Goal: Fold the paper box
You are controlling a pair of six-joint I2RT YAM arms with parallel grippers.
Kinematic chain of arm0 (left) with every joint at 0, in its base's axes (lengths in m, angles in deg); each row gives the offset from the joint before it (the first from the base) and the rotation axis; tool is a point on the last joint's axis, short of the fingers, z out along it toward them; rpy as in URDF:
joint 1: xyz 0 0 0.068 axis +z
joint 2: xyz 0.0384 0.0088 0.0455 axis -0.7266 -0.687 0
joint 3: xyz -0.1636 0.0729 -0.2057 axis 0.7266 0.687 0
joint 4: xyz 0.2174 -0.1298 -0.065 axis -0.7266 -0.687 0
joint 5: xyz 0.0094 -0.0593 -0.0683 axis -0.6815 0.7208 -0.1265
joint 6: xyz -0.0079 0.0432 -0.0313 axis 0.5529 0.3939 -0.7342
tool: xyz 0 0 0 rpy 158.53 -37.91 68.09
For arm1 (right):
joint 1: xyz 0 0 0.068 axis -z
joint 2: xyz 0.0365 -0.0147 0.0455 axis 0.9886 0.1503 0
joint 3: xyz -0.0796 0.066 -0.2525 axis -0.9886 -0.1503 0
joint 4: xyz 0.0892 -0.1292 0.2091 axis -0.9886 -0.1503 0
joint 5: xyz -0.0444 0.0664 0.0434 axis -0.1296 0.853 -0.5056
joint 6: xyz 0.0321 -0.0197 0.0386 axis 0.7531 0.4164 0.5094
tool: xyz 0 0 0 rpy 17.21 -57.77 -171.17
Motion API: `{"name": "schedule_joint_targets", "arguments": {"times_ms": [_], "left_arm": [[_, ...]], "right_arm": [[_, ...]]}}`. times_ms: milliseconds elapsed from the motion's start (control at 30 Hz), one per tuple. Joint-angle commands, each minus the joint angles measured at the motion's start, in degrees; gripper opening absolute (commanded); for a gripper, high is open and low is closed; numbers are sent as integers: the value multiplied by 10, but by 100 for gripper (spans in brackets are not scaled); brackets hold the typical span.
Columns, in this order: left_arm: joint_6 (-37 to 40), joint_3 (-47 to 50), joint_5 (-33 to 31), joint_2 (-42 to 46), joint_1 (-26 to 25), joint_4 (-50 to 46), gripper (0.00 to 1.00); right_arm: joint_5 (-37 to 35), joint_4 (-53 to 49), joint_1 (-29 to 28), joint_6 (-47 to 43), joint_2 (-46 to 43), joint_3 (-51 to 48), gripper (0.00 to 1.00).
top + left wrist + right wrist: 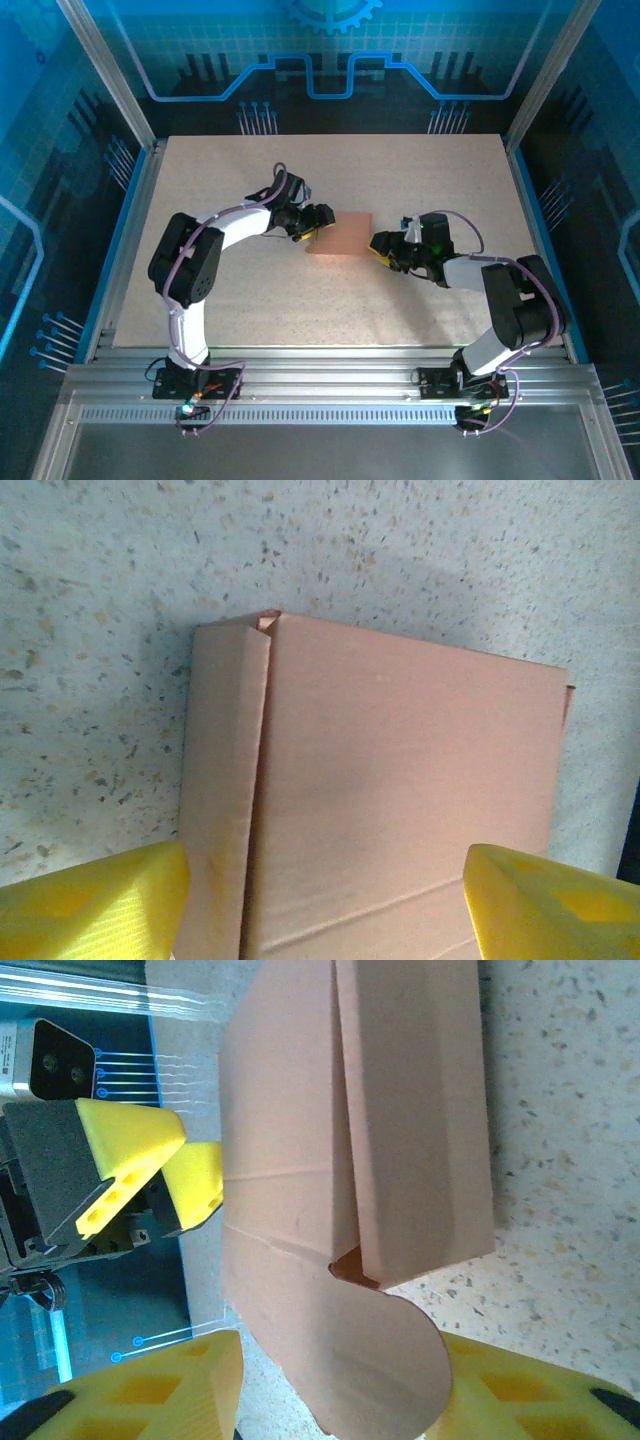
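The paper box [340, 235] is a salmon-orange cardboard piece lying partly folded at the middle of the table. My left gripper [320, 222] is at its left edge. In the left wrist view the box [400, 780] lies under the open left gripper [325, 920], whose yellow fingers [90, 905] stand wide apart over its near end; a narrow side panel [220, 780] is folded up on the left. My right gripper [378, 245] is at the box's right edge. In the right wrist view a rounded flap [370, 1360] of the box [290, 1110] sticks out between the open right gripper's [340, 1400] fingers, with a gap showing on the left side.
The speckled table [300, 300] has free room all round the box. Metal frame posts [110, 80] and blue walls stand at its sides and back. An aluminium rail [330, 385] carrying the arm bases runs along the near edge.
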Motion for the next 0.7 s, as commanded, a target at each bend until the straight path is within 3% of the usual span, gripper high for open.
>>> {"name": "schedule_joint_targets", "arguments": {"times_ms": [0, 267, 400, 567, 667], "left_arm": [[4, 15, -10, 31, 8, 0, 76], [30, 42, -19, 63, 19, 33, 82], [91, 88, -24, 108, 20, 100, 99], [186, 129, -64, 166, 10, 146, 99], [180, 130, -98, 172, 12, 127, 99]], "right_arm": [[8, -9, -8, -13, -14, 13, 49], [15, -3, -10, -9, -16, 28, 50], [15, -13, -11, -13, -25, 33, 51], [11, -28, -13, -24, -21, 42, 51], [12, -25, -14, -25, -15, 44, 51]]}}
